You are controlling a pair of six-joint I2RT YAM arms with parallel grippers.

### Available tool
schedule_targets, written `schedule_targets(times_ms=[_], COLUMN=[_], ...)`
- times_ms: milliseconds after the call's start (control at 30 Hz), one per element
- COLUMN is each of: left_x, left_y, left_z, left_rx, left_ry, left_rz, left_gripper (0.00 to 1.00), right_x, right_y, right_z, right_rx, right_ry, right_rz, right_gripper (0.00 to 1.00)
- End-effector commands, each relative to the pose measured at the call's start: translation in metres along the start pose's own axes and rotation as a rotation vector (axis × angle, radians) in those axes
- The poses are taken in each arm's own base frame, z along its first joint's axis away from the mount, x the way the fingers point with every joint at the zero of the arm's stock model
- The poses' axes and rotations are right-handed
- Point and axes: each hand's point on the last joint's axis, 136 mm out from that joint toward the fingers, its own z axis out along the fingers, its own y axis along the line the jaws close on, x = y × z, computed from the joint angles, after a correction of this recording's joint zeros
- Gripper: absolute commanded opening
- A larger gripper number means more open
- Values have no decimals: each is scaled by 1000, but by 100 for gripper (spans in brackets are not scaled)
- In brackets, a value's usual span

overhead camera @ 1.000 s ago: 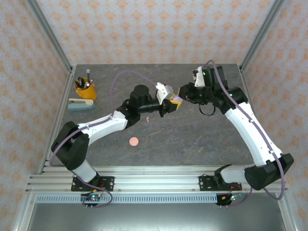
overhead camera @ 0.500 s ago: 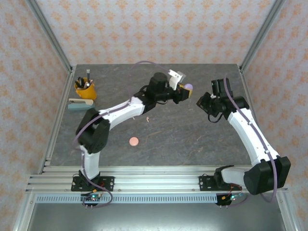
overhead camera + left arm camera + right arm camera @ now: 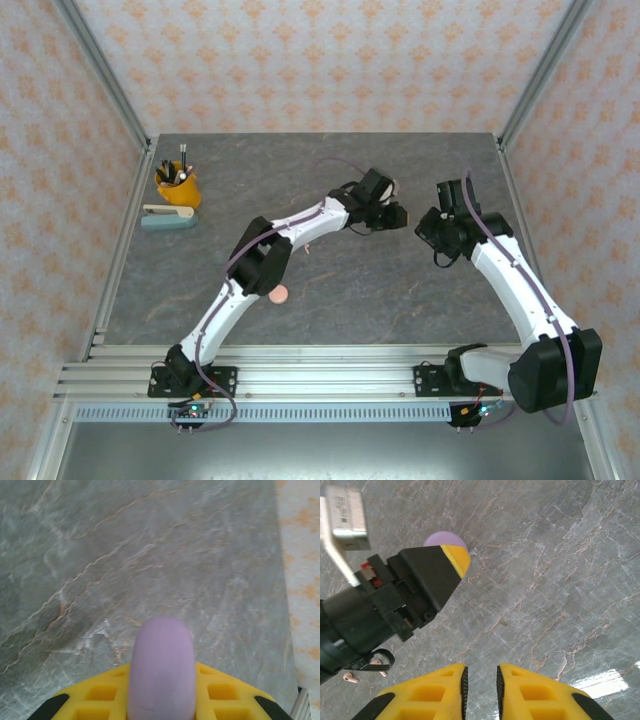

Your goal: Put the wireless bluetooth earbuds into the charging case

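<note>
**Left claw holding the lilac case, right claw empty**

We see the left claw (image 3: 396, 214) clamped on a lilac case (image 3: 161, 670), gripped edge-on between its yellow fingers (image 3: 220, 695) over the grey worktop (image 3: 400, 290). The right claw (image 3: 481, 680) sits near it, its own fingers (image 3: 530, 695) drawn together to a narrow slit with nothing between them. In the right wrist view, a pale pink earbud (image 3: 351, 678) lies on the worktop beneath the left arm. A pink case (image 3: 279, 293) lies nearer the arm bases, partly covered by the left arm.
</note>
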Motion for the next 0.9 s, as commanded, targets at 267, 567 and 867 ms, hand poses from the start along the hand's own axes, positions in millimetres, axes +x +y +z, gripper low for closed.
schedule_targets(times_ms=[267, 567, 867], left_x=[12, 7, -27], left_y=[35, 53, 53], left_z=[5, -11, -72], left_rx=[-193, -258, -342], left_ry=[57, 68, -17], left_rz=[-166, -151, -72], left_gripper=[17, 36, 66], right_x=[-11, -13, -14], right_y=[-1, 7, 12], right_z=[-11, -11, -25], right_rx=[12, -21, -49], right_ry=[-49, -49, -59], right_rz=[1, -17, -24], right_gripper=[29, 43, 63])
